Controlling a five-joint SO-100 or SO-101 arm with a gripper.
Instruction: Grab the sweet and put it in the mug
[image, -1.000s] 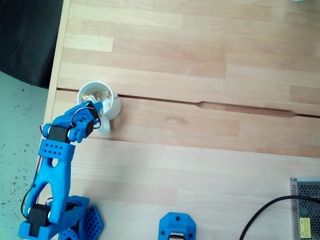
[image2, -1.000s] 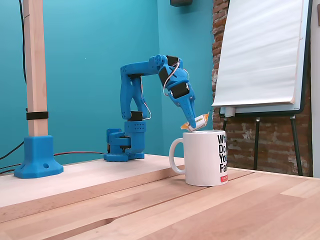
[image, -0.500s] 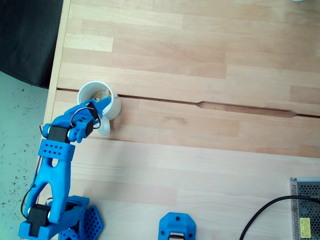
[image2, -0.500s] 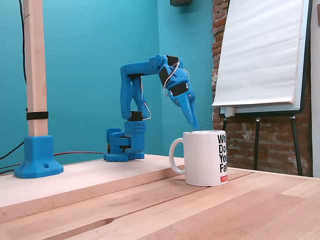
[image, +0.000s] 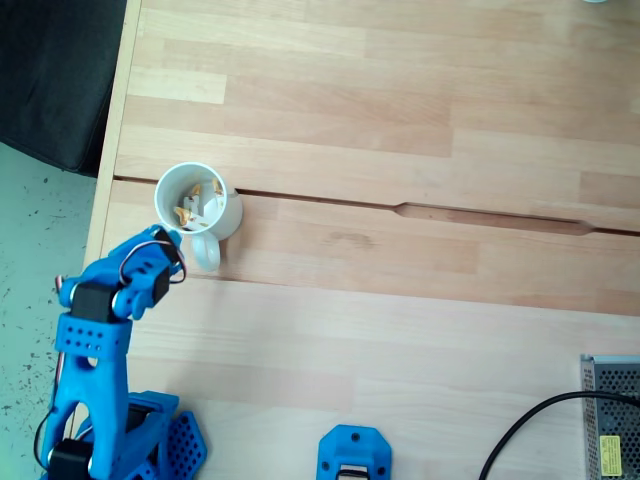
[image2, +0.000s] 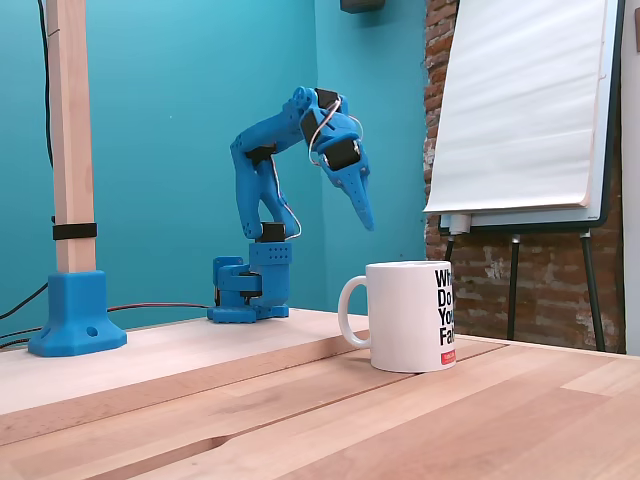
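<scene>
The white mug (image: 228, 212) stands near the table's left edge in a fixed view, handle (image: 207, 254) toward the arm. Inside it lies the sweet (image: 203, 205), white wrapper with golden ends. My blue gripper (image: 176, 238) sits just below-left of the mug's rim, pulled back from over it. In another fixed view, from the side, the gripper (image2: 367, 223) hangs raised above and left of the mug (image2: 410, 315). Its fingers are together and point down with nothing between them. The mug's inside is hidden in that view.
A groove (image: 490, 216) runs across the wooden table. A blue block (image: 354, 455) sits at the bottom edge, a metal box (image: 611, 415) with a black cable (image: 520, 428) at bottom right. A wooden post on a blue base (image2: 77, 325) and a flipchart (image2: 530, 110) stand around the table.
One second ago the gripper held the sweet over the mug. The sweet dropped in, the gripper shut, and the arm has now lifted and drawn back from the mug.
</scene>
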